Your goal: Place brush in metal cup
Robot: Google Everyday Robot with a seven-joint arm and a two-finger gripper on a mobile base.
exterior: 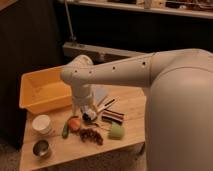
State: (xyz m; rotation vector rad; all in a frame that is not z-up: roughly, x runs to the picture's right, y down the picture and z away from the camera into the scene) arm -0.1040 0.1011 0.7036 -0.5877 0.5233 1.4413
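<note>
The brush (89, 116), small with a round dark head and a whitish body, lies near the middle of the wooden table (132, 107). My gripper (85, 109) hangs straight down from the white arm, right over the brush and well above it. The metal cup (41, 148), short and shiny grey with a dark inside, stands near the table's front left corner, well to the left of and nearer than the gripper.
A yellow bin (42, 90) fills the back left. A white round container (41, 123) stands just behind the cup. An orange item (74, 123), a green item (65, 130), a brown knobbly cluster (91, 135), a dark striped block (113, 116) and a pale green object (116, 131) surround the brush.
</note>
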